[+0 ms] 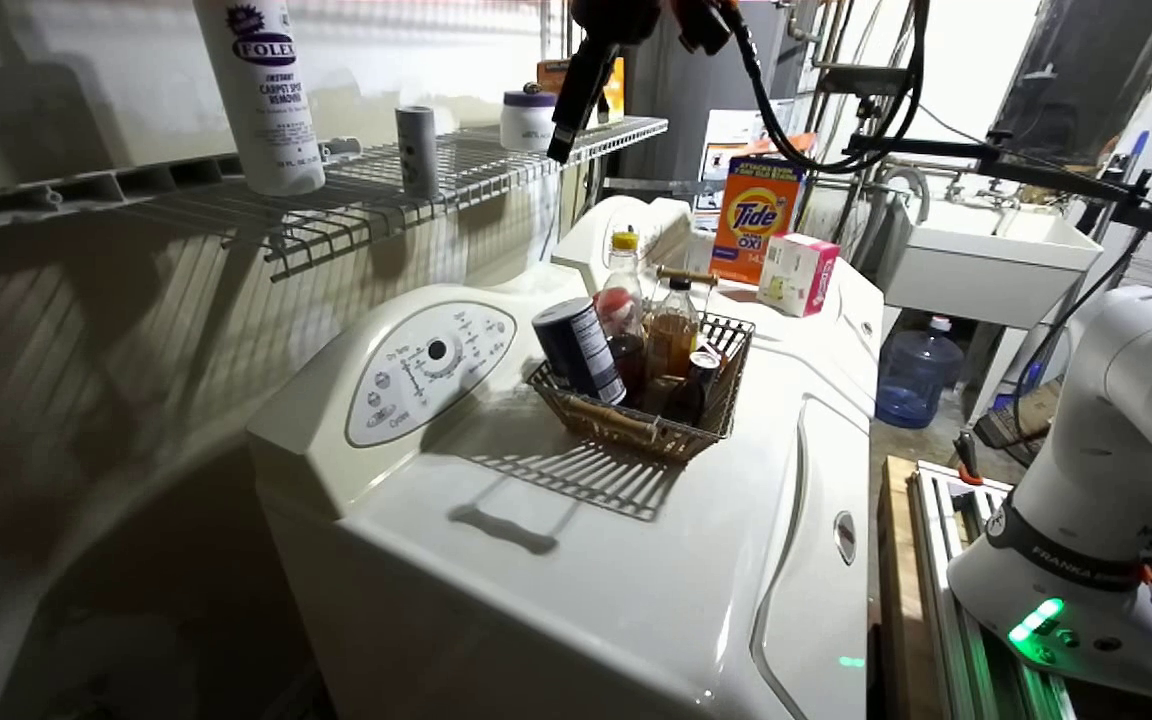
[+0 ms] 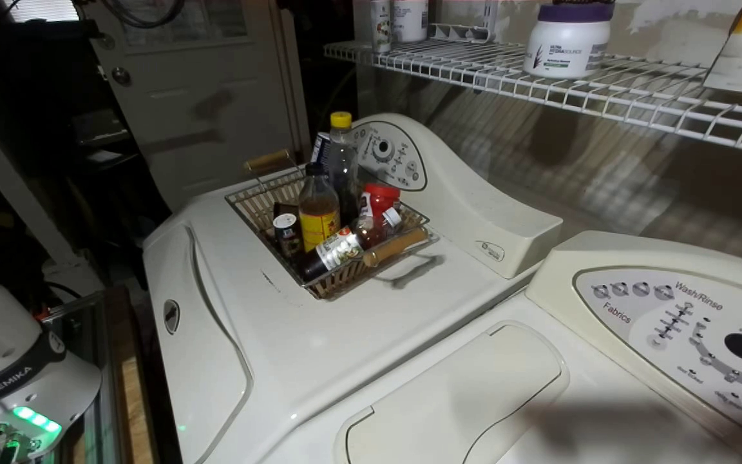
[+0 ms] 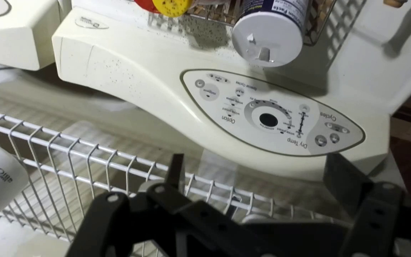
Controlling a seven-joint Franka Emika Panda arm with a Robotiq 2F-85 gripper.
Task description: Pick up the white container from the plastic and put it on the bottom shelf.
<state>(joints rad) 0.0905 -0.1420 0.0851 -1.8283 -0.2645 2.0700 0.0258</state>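
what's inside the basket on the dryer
In the basket I see a yellow-capped bottle, a black-capped bottle, a leaning white-capped bottle, a red-lidded jar, a navy canister and a small pale-topped container. Anything beneath them is covered.

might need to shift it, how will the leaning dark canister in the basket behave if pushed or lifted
The dark canister would probably roll if laid flat, being round. A push could tip it further, as it leans in the basket. Its pale end has a small flap, so it might spill; its fill is hidden.
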